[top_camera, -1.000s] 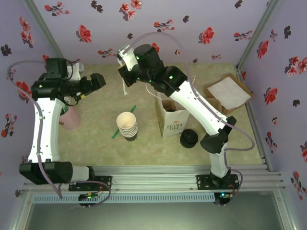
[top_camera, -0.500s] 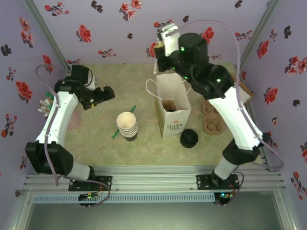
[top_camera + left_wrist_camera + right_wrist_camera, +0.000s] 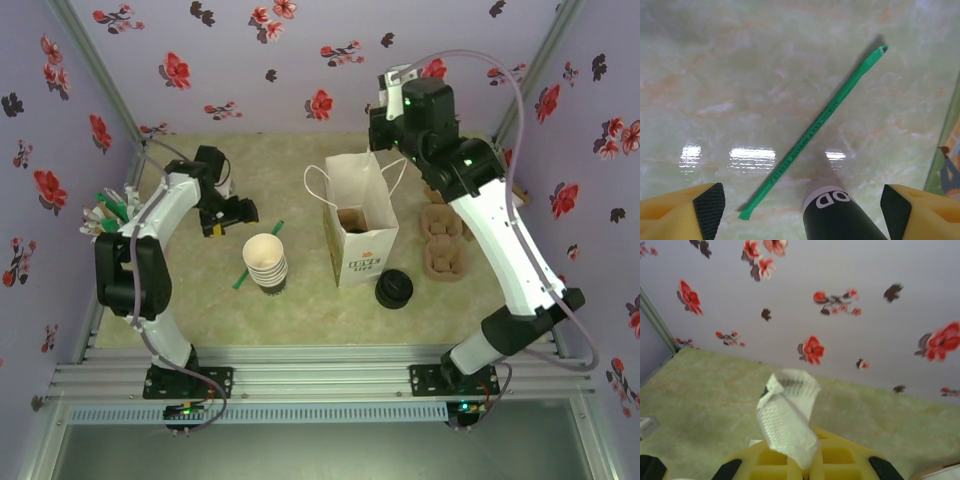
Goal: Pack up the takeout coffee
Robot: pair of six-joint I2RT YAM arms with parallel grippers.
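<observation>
White paper: a wrapped straw, straight and thin, sticks up from between the yellow fingers of the right gripper (image 3: 801,462)
Pincer, right: clenched on that straw, raised near the flowered back wall, beyond the far rim of the paper bag (image 3: 360,225)
Pincer, left: the left gripper (image 3: 802,212) is released, its jaws wide apart with nothing between them, low over the table (image 3: 740,75) and just beside the cup stack (image 3: 265,262)
Coffee: I cannot tell for certain where the takeout coffee is. A brown shape sits deep in the bag's open mouth, too small to say whether it is the cup or a piece of carrier
Step, as I judge it: dropping the wrapped straw into the bag
Risk, straw: it is held by one end and stiff, so if it is let go off-centre it may catch on the rim or a handle and slide down outside
Risk, bag: it is tall, light and free-standing. A finger or forearm brushing the rim could tip it toward the black lids (image 3: 394,288) or the cup carriers (image 3: 445,240)
Risk, stack: the open left fingers are close enough that a sideways swing could topple the cups
Risk, stirrer: the green stirrer (image 3: 822,120) lies flat on a glossy surface, so fingers closing on it would likely skid it away
</observation>
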